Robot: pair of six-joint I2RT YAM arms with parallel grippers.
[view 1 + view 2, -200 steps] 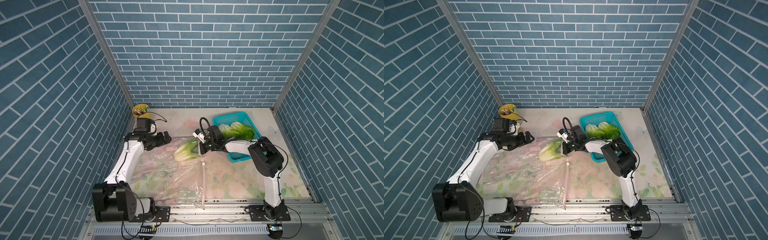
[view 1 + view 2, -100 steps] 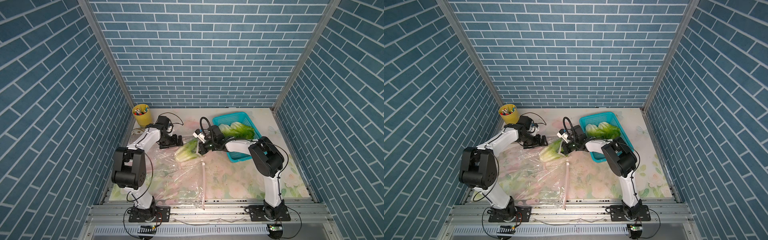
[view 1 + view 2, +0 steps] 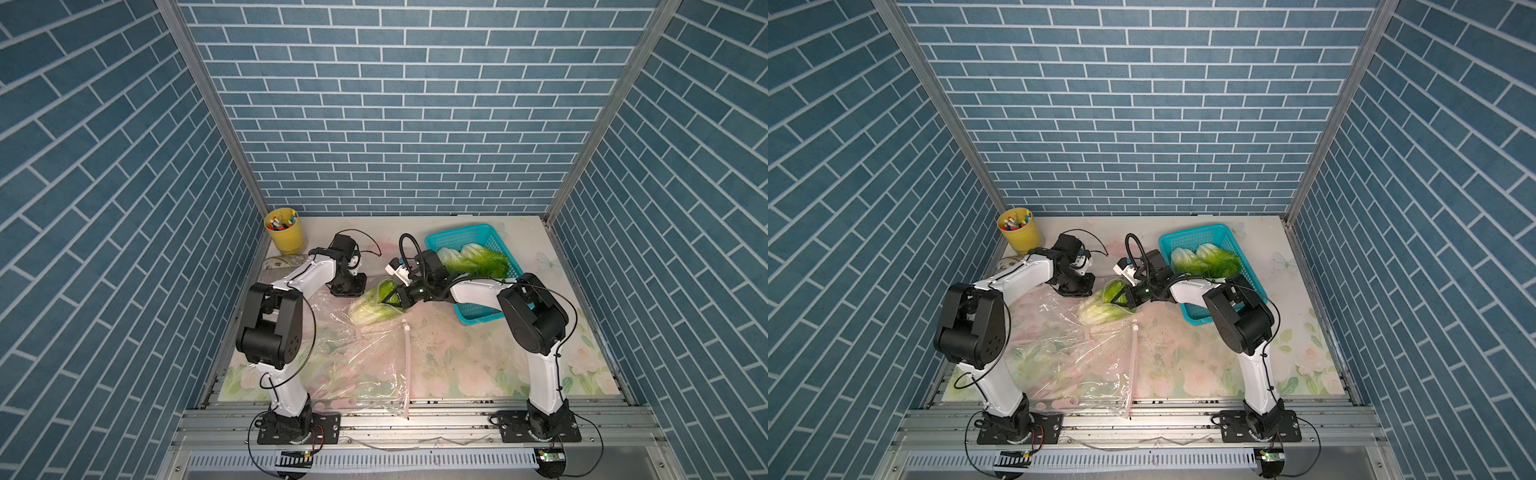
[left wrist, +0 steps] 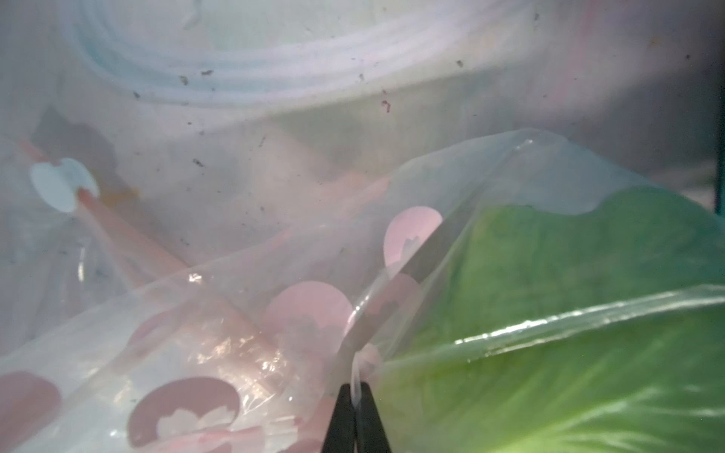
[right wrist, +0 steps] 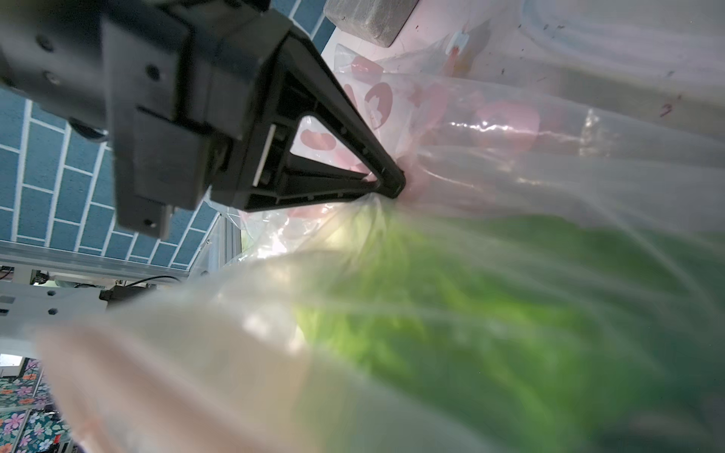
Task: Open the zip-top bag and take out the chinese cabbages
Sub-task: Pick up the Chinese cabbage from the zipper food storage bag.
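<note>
A clear zip-top bag [image 3: 357, 353] [image 3: 1067, 353] lies flat on the floral table, its pink zip strip [image 3: 408, 357] along the right side. One chinese cabbage [image 3: 372, 309] [image 3: 1102, 305] lies inside its far corner. Two more cabbages [image 3: 473, 259] [image 3: 1204, 259] rest in the teal basket [image 3: 461, 230]. My left gripper [image 3: 360, 294] [image 4: 355, 392] [image 5: 398, 184] is shut, pinching a fold of the bag's film beside the green leaf [image 4: 569, 333]. My right gripper [image 3: 395, 300] [image 3: 1126, 300] is shut on the bag at the cabbage's leafy end; its jaws are hidden in its own wrist view.
A yellow cup of pens [image 3: 284, 230] stands at the far left corner, with a grey block just in front of it. The basket's near end [image 3: 478, 319] sits under my right forearm. Brick walls close in three sides.
My left arm swung in from the left wall to the bag's far end, and its gripper went from wide open to shut on the film. The right gripper stayed put.
</note>
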